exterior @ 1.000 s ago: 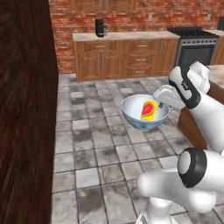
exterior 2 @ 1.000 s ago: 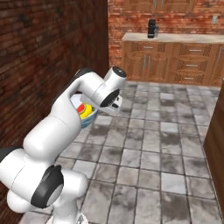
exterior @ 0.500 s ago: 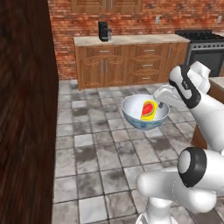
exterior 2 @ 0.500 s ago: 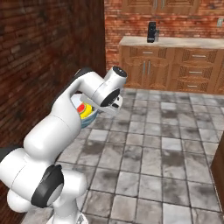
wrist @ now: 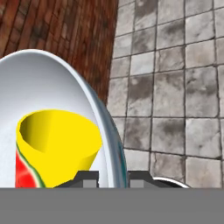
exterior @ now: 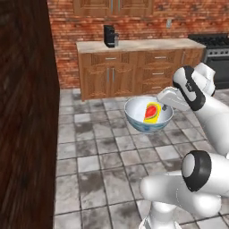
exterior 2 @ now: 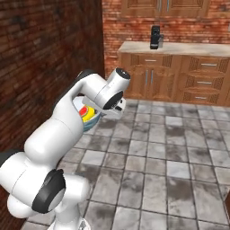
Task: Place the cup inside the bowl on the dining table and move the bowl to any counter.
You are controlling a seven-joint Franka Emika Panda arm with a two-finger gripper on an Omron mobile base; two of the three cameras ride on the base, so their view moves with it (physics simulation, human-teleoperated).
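**Bowl held by its rim above the tiled floor, cup inside**

The gripper [wrist: 111,177] has its jaws drawn narrow, pinching the rim of the bowl [wrist: 57,83]: in the hand view one finger sits inside the wall and the other outside it. In the left base view the gripper [exterior: 166,106] meets the bowl [exterior: 147,117] at its right edge, and the bowl hangs in the air over the grey floor tiles [exterior: 103,152]. The cup [exterior: 152,112], yellow with a red watermelon patch, lies tilted inside the bowl, against the white inner wall near the fingers. Beyond stands the counter [exterior: 134,44] with wooden drawers, backed by red brick; a dark appliance [exterior: 108,36] rests on it, and a stove [exterior: 214,44] is at its right.
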